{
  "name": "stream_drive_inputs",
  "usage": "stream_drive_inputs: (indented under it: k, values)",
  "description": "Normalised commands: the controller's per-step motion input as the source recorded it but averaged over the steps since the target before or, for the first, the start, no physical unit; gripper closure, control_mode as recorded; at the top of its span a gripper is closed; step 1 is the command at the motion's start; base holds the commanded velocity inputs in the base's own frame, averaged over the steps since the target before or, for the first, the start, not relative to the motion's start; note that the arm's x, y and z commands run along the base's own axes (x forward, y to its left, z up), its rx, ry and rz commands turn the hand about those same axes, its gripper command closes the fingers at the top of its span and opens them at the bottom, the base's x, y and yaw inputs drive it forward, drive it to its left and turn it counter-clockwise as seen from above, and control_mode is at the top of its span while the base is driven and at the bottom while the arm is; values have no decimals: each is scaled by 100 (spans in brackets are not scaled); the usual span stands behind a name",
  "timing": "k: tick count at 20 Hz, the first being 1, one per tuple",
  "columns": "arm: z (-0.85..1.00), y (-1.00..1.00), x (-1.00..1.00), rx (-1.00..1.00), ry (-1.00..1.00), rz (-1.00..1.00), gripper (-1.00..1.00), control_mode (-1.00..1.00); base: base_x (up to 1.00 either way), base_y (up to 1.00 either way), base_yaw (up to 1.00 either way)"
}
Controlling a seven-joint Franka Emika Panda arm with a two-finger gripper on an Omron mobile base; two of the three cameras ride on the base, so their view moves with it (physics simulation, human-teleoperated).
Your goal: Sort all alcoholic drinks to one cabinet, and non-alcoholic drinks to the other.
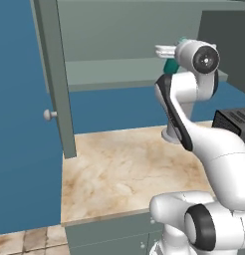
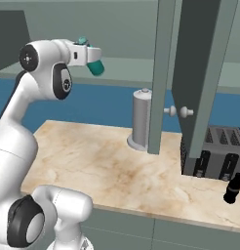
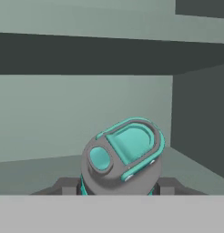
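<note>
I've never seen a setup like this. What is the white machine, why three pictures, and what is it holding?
It is a white robot arm in a simulated kitchen. Two pictures come from cameras on its base, behind it to the left and right; the third looks along its gripper. The gripper is closed on a teal flask with a grey cap, held tilted, up at an open wall cabinet. On the marble counter stand a grey canister, a toaster and a small black bottle.

- The arm [image 2: 24,122] is raised high, its wrist held level.
- The gripper [image 2: 92,61] is clamped across the teal flask [image 2: 96,67], which is carried tilted.
</note>
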Motion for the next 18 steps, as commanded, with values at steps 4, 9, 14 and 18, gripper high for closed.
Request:
stream_drive_inputs:
  k: [4, 9, 14, 18]
  values:
    - [-17, 0, 32, 0, 0, 0, 100, -100, 0, 0, 0]
    - [-11, 0, 34, 0, 2, 0, 100, -100, 0, 0, 0]
    - [-10, 0, 34, 0, 5, 0, 100, -100, 0, 0, 0]
    - [-18, 0, 35, 0, 3, 0, 100, -100, 0, 0, 0]
